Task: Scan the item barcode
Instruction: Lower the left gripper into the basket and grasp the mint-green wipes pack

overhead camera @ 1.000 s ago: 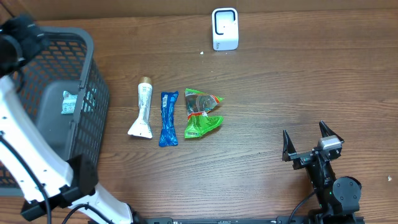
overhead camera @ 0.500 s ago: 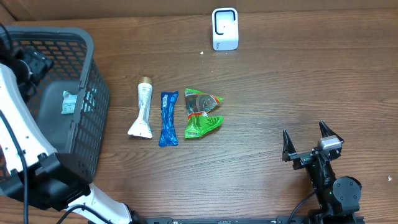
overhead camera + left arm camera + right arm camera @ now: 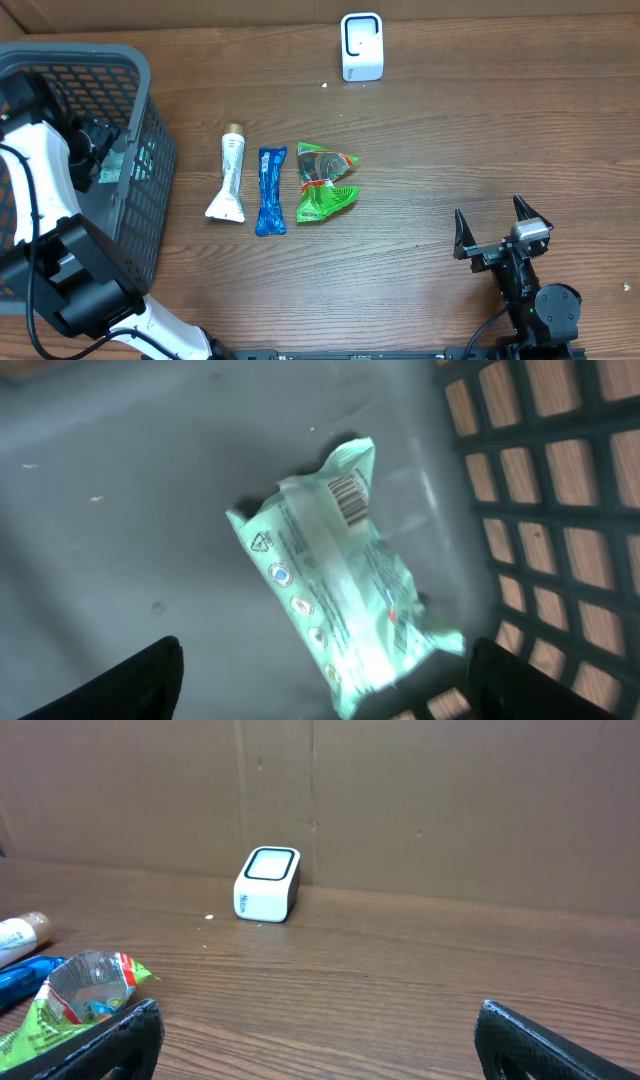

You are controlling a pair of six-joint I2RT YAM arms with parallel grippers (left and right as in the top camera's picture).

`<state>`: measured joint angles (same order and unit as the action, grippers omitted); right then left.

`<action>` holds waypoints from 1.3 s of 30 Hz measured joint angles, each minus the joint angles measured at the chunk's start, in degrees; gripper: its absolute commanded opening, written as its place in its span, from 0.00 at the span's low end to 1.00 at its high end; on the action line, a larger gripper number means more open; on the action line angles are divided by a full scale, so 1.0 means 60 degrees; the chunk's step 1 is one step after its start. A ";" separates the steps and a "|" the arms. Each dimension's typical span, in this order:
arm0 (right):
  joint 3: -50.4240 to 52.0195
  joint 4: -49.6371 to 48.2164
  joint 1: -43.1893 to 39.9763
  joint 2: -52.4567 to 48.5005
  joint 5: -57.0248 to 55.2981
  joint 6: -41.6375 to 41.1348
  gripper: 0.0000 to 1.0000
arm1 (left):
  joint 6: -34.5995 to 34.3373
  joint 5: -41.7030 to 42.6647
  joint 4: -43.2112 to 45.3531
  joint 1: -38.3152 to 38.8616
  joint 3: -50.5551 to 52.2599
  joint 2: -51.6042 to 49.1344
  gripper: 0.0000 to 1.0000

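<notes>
A mint-green packet lies flat on the floor of the grey basket, its barcode facing up near the top end. My left gripper hangs open just above it, one dark finger on each side of the packet's lower end, touching nothing that I can see. From overhead the packet shows beside the left gripper inside the basket. The white scanner stands at the table's far edge. My right gripper rests open and empty at the front right.
A white tube, a blue packet and a green snack bag lie side by side mid-table. The basket's lattice wall rises close to the right of the packet. A cardboard wall backs the table.
My left arm has swung down into the basket and now hovers over the mint-green packet, jaws slightly narrower. The right arm and the table items are unmoved.
</notes>
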<state>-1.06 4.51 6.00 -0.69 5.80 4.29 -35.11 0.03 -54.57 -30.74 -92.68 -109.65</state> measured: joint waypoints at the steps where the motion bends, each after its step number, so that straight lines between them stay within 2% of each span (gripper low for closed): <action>1: 0.0000 0.0004 0.0000 0.0000 -0.0004 0.0000 1.00 | -0.0025 0.0007 0.0280 0.0000 0.0251 0.0000 0.81; 8: 0.0000 0.0000 0.0000 0.0000 0.0000 0.0000 1.00 | -0.0131 0.0073 0.2386 0.0124 0.1832 0.0000 0.79; 16: 0.0000 0.0004 -0.0004 0.0000 -0.0004 -0.0004 1.00 | -0.0135 0.0138 0.3115 0.0127 0.2645 0.0000 0.78; 19: 0.0000 0.0007 -0.0004 0.0000 -0.0004 0.0004 1.00 | -0.0164 0.0175 0.3319 0.0127 0.2776 0.0000 0.71; 22: 0.0000 0.0000 -0.0004 0.0000 -0.0004 0.0000 1.00 | -0.0200 0.0208 0.3424 0.0127 0.2834 0.0000 0.56; 25: 0.0000 0.0004 0.0000 0.0000 0.0000 0.0000 1.00 | -0.0171 0.0244 0.3428 0.0138 0.2856 0.0004 0.50; 28: 0.0000 -0.0004 0.0000 0.0000 -0.0007 0.0000 1.00 | -0.0153 0.0233 0.3457 0.0171 0.2903 0.0004 0.51; 33: 0.0000 0.0000 0.0000 0.0000 0.0000 0.0007 1.00 | -0.0157 0.0142 0.3574 0.0171 0.3067 0.0004 0.63; 35: 0.0000 0.0004 0.0000 0.0000 0.0000 -0.0004 1.00 | -0.0160 0.0102 0.3668 0.0171 0.3166 0.0022 0.63; 37: 0.0000 0.0000 -0.0004 0.0000 -0.0004 0.0004 1.00 | -0.0160 0.0091 0.3792 0.0171 0.3289 0.0062 0.50; 39: 0.0000 0.0004 -0.0004 0.0000 0.0000 0.0004 1.00 | -0.0200 0.0098 0.3912 0.0178 0.3421 0.0120 0.31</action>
<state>-1.06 4.54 5.98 -0.69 5.80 4.32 -36.32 0.62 -31.09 -29.67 -72.16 -108.92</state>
